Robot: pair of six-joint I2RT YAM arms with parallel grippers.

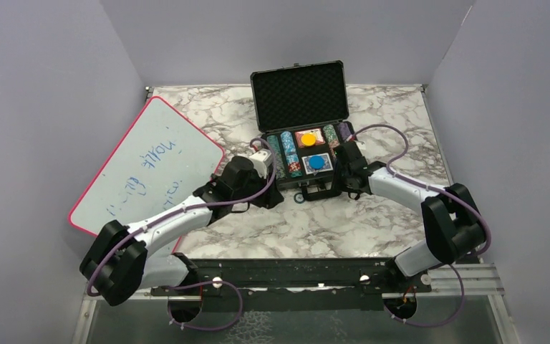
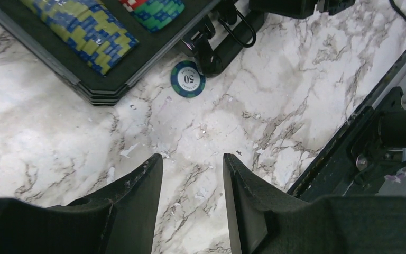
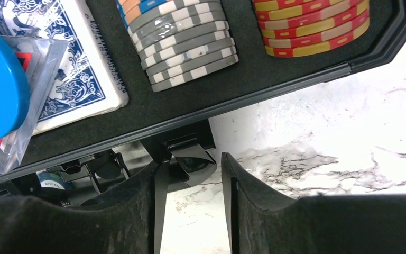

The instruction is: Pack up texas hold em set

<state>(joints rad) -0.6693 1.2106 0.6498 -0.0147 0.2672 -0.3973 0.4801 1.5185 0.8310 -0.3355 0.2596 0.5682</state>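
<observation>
The black briefcase (image 1: 298, 97) stands open at the table's centre back, lid upright. Its tray holds rows of poker chips (image 1: 291, 154), a red deck under a yellow button (image 1: 308, 140) and a blue deck under a blue button (image 1: 317, 162). One green "50" chip (image 2: 187, 79) lies loose on the marble by the case handle (image 2: 227, 45). My left gripper (image 2: 193, 164) is open and empty above the table, short of that chip. My right gripper (image 3: 190, 169) is open at the case's front edge, with a metal latch (image 3: 190, 159) just ahead of its fingertips.
A red-edged whiteboard (image 1: 147, 168) with blue writing lies at the left, under my left arm. In the right wrist view, grey chips (image 3: 185, 42), red-yellow chips (image 3: 312, 26) and the blue deck (image 3: 79, 69) fill the tray. Grey walls enclose the table.
</observation>
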